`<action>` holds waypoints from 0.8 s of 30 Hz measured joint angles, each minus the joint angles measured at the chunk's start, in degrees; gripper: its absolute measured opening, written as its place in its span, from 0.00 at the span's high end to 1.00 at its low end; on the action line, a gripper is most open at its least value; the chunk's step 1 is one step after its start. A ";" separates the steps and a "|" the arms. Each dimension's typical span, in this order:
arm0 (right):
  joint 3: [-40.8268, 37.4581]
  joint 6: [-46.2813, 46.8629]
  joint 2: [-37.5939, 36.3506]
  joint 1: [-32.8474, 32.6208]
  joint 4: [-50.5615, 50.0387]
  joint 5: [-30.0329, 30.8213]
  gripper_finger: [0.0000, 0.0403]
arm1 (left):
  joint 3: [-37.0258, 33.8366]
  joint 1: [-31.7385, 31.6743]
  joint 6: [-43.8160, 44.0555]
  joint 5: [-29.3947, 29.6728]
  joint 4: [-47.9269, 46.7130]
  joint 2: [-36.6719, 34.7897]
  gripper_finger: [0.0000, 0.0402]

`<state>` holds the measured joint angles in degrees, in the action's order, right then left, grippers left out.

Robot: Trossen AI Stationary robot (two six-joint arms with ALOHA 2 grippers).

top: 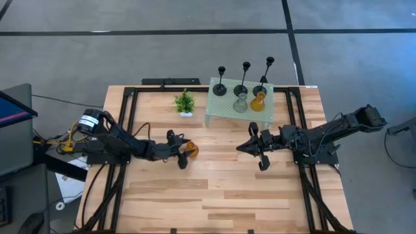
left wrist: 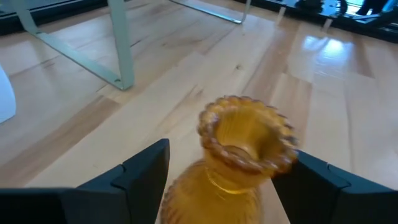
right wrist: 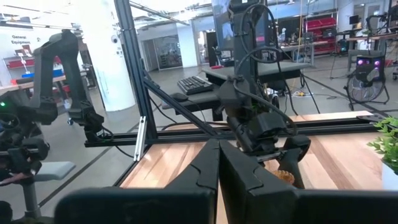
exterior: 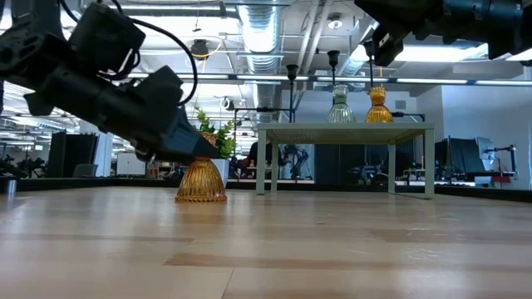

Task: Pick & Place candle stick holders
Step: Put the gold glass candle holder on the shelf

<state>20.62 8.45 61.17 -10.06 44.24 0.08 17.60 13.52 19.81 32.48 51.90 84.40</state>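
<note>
Left gripper [top: 184,153] open around an amber glass holder [top: 191,149] on the bare wood; right gripper [top: 251,147] clenched and empty.

The left gripper's fingers [left wrist: 146,171] stand spread on either side of the amber holder, which sits upright on the table [top: 221,195] (whether they touch the glass, I cannot tell). Just behind it is a small potted plant [top: 184,103]. Further right, the pale green mesh stand [top: 221,107] carries three black thin-stemmed holders [top: 242,88], a clear-grey glass holder [top: 240,103] and a second amber holder [top: 258,101]. The right gripper hangs above the table in front of the stand, fingers pressed together, pointing toward the left arm.
</note>
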 joint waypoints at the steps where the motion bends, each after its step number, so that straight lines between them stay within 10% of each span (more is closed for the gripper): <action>1: 0.00 0.00 0.00 0.12 -0.01 0.00 1.00 | 0.20 -0.34 0.05 0.00 0.04 0.34 0.34; 24: 0.00 0.02 0.00 0.89 -0.01 0.00 1.00 | 0.46 -1.14 1.53 0.01 2.64 1.33 0.34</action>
<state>20.62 8.47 61.17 -9.17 44.23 0.08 18.06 12.38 21.34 32.49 54.54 85.73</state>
